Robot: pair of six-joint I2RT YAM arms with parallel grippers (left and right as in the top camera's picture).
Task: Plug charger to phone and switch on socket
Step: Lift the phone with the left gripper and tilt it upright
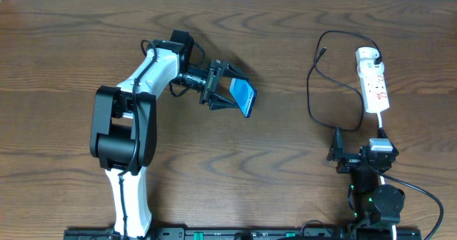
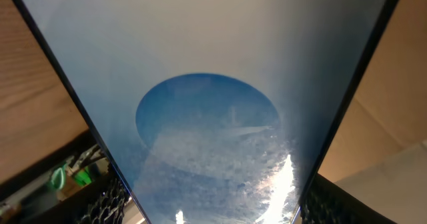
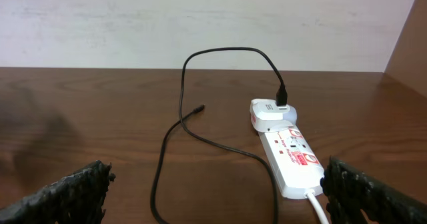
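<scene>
Left fingers: clamped on the phone, one finger against each long edge.
Right fingers: spread wide apart, nothing between them.
Phone: held between the left fingers, tilted, with its blue screen turned back toward the wrist; well apart from the right fingers.
Charger: ahead of the right fingers, lying in a loose loop on the surface.
Connector tip: lying free at the far side of the loop, ahead and left of the right fingers, touching neither phone nor fingers.
Socket: ahead of the right fingers on the right-finger side, set lengthwise away from them, with its white cord running back toward that finger.
Adapter: white, plugged into the socket's far end, with the black cable rising from it.
Overhead only: both arms at once, and the wide stretch of bare wood between the held phone and the connector tip.
Left wrist only: the phone filling the frame, a blue disc on pale ground, its black frame running down to the meshed fingers at both lower corners; no charger or socket in sight.
Right wrist only: the cable arching up off the surface behind the adapter, the tip resting on wood, the red marks on the socket, and the fingers at the frame's lower corners; no phone in sight.
Switch position: too small to tell in any view.
</scene>
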